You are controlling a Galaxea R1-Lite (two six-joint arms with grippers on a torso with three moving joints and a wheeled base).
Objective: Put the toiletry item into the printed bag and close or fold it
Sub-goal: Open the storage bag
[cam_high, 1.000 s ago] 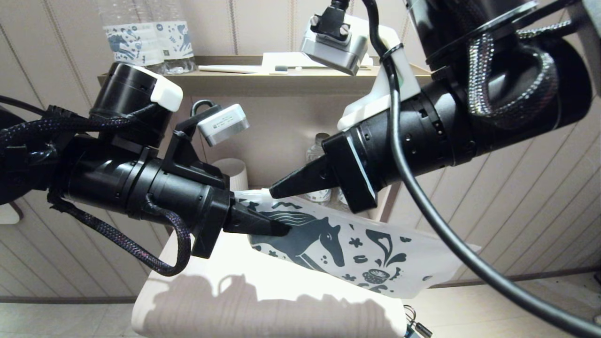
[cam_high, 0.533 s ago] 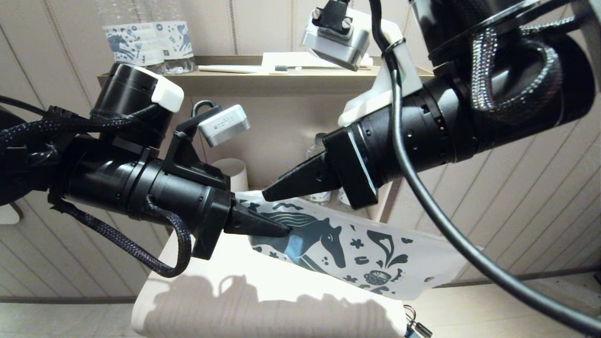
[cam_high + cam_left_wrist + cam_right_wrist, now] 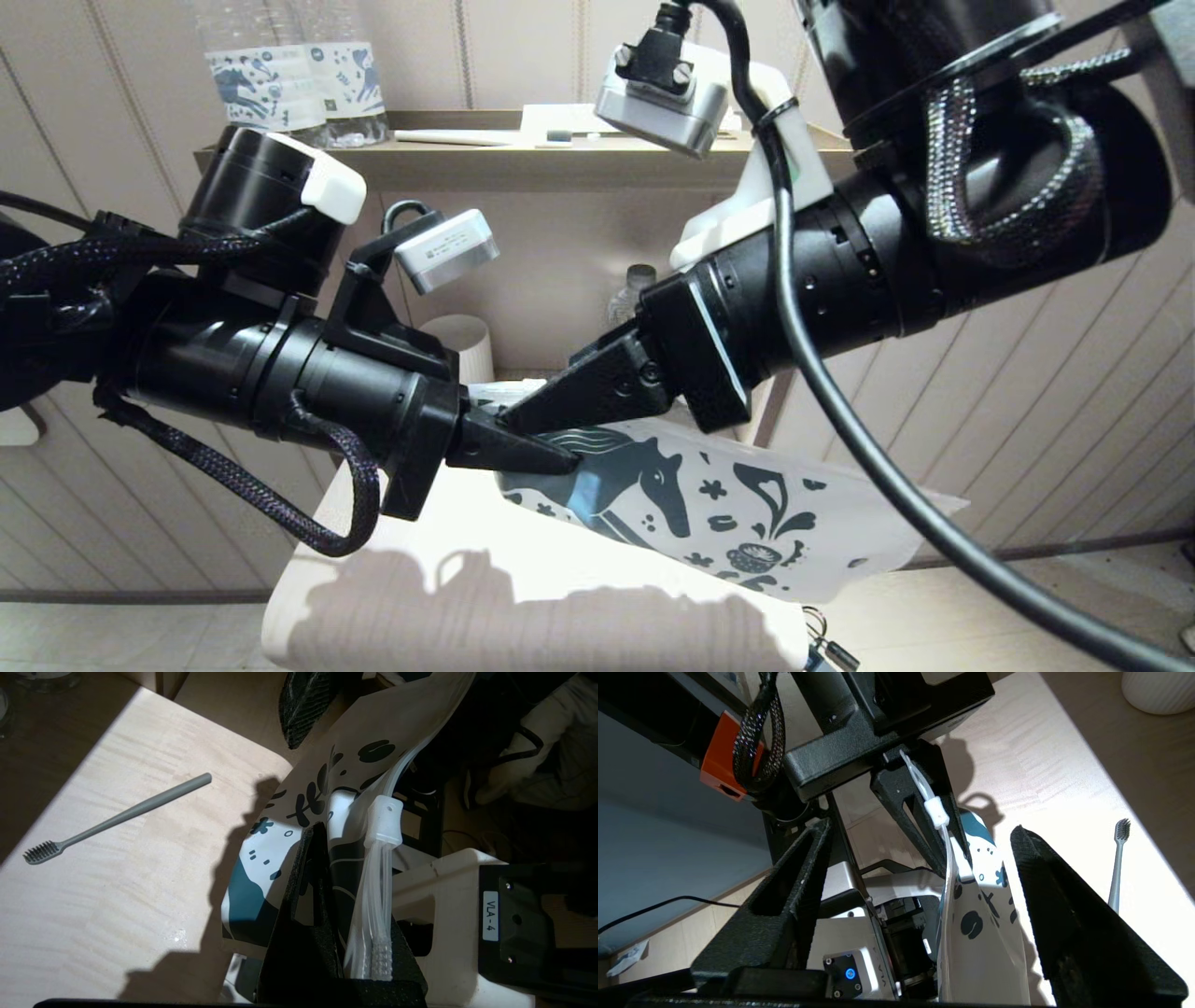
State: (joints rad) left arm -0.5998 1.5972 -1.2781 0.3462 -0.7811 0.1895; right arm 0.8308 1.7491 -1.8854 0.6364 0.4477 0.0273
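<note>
We are holding the bag [image 3: 728, 490] up in the air over the counter [image 3: 523, 597] with our left gripper [image 3: 551, 457]. Its fingers are pinched tight on the top edge of the bag, right by the little white slider [image 3: 385, 821]. The rest of the bag is hanging out to the right, flat and a bit floppy.

Our right gripper [image 3: 924, 900] is sitting at the top edge of the bag too, near the left one. Its fingers are standing wide apart, one on each side of the bag, and they are not touching it.

The toothbrush [image 3: 117, 816] is not in the bag. It is lying flat on the counter by itself, well apart from the bag, with the bristles at one end.

Here is what we think could go wrong. Only one gripper is holding the bag, so it could droop or slip down. The top also looks squeezed flat, so the toothbrush may bump the edge and not go in. And the toothbrush is thin and lying flat, so it could slide away when we are trying to pick it up.
</note>
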